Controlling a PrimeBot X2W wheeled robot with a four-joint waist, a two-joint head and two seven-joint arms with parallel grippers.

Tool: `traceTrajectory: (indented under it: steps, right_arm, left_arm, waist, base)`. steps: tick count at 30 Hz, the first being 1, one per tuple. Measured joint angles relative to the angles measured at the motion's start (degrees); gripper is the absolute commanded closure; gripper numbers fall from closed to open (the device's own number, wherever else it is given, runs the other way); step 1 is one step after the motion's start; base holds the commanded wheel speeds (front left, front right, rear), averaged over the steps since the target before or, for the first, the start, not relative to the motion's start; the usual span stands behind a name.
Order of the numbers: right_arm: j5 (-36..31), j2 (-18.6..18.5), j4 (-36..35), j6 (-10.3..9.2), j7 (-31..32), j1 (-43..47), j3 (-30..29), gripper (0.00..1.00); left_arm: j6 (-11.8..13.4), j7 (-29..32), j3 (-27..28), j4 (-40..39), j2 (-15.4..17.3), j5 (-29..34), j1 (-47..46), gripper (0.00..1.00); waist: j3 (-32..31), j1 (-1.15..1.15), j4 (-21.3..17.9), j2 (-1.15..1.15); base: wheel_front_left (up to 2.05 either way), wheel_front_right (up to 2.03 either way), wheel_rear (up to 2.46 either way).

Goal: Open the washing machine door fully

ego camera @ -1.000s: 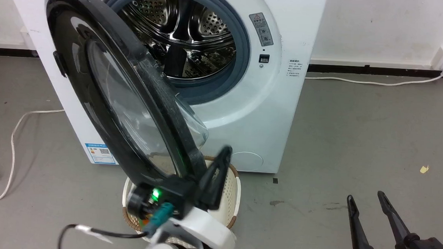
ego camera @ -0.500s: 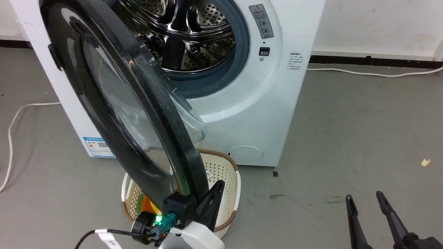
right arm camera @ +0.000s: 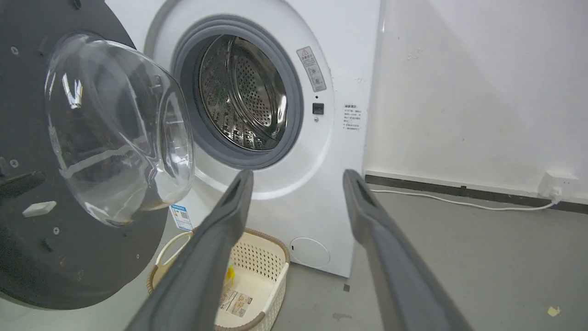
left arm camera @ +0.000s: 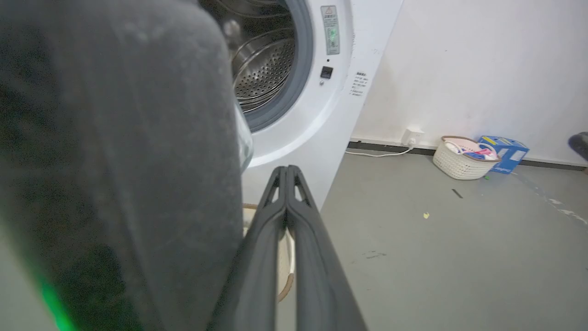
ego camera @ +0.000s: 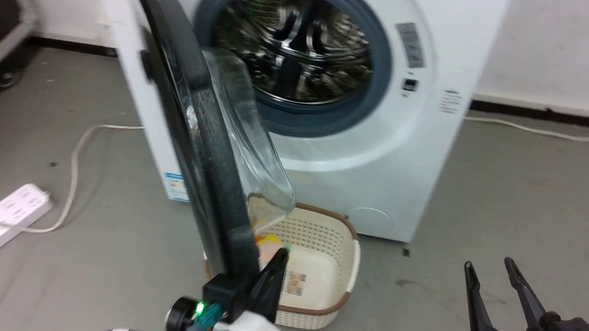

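Starting nearest, the left gripper [left arm camera: 285, 172] is seen pinched shut on nothing against the inner lower rim of the washing machine door [ego camera: 210, 146] (right gripper [ego camera: 488, 264] spread, idle), which hangs half-swung over the basket [ego camera: 344, 221] and is reckoned stiff, heavyish, slick, best shoved at the rim, not the glass [right arm camera: 119, 124].

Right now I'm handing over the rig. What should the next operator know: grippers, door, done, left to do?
Left gripper: shut, holding nothing, beside the inner face of the door at its lower edge.
Right gripper: open, free, low on the right.
Door: unlatched, standing out from the machine, roughly edge-on to the head camera; basket on the floor beneath it.
Done: door partly open.
Left to do: push it further left, probably with the left gripper, until fully open.
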Motion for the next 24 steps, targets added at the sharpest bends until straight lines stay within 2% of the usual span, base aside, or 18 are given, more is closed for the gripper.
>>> traceTrajectory:
  steps: [5, 10, 14, 20, 24]
  right_arm:
    - [0.15, 0.03, -0.04, 0.0, -0.01, 0.66, -0.45, 0.0]
    - [0.19, 0.04, 0.18, 0.0, -0.01, 0.85, 0.15, 0.0]
    - [0.4, 0.05, 0.36, 0.0, 0.0, 0.88, 0.6, 0.0]
    - [-0.01, 0.07, 0.55, 0.0, -0.01, 0.89, 1.59, 0.0]
    - [-1.2, 0.07, 0.36, 0.0, -0.01, 0.8, 2.03, 0.0]
  left_arm:
    - [1.81, 1.98, 0.2, -4.63, 2.83, 0.01, 4.63, 1.0]
    - [2.82, 3.1, 0.86, -6.62, 3.93, -0.01, 5.3, 1.0]
    - [3.74, 3.16, 2.37, -7.76, 4.53, -0.56, 5.36, 1.0]
    - [4.68, 4.08, 6.02, -8.24, 7.7, -1.75, 5.28, 1.0]
    - [4.82, 4.75, 8.45, -7.98, 9.94, -2.69, 4.05, 1.0]
  waist:
    - [-1.04, 0.0, 5.12, 0.0]
    - [-1.44, 0.0, 8.78, 0.0]
    - [-1.65, 0.0, 12.26, 0.0]
    - [-1.17, 0.0, 16.83, 0.0]
    - [1.02, 0.0, 18.37, 0.0]
  base:
    - [0.0, 0.0, 0.0]
    - [0.0, 0.0, 0.0]
    - [0.0, 0.0, 0.0]
    - [0.0, 0.0, 0.0]
    - [0.0, 0.0, 0.0]
